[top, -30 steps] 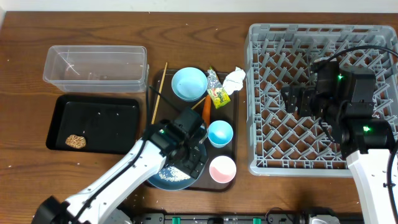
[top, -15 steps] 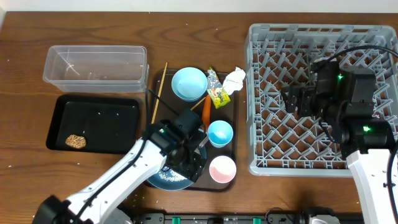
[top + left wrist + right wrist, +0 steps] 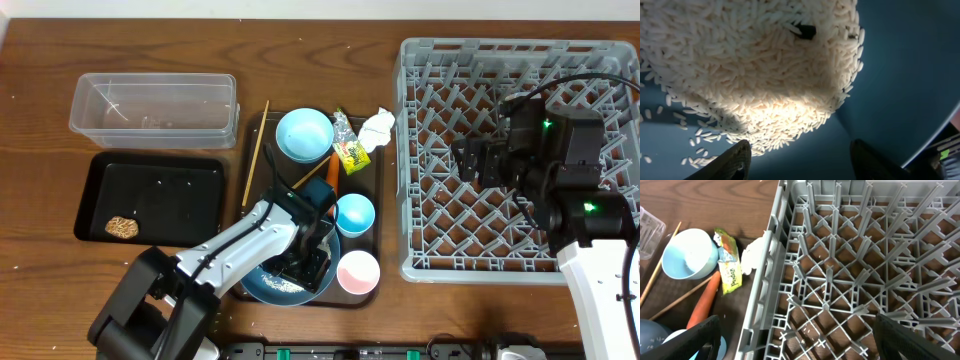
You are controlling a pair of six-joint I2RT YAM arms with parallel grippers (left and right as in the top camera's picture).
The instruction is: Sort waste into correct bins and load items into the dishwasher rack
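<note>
My left gripper is open, low over the dark blue plate on the brown serving tray. In the left wrist view its fingers straddle bare plate just below a pile of white rice. My right gripper is open and empty above the grey dishwasher rack; its wrist view shows the fingers over the rack's pegs. The carrot, wrapper, paper wad, light blue bowl, light blue cup, pink cup and chopsticks lie on or by the tray.
The clear tub stands at the back left. The black tray in front of it holds the brown lump. The brown serving tray sits between the bins and the rack.
My left arm has swung lower and its gripper has come down close over the plate, covering most of the rice in the overhead view. The right arm has not moved.
</note>
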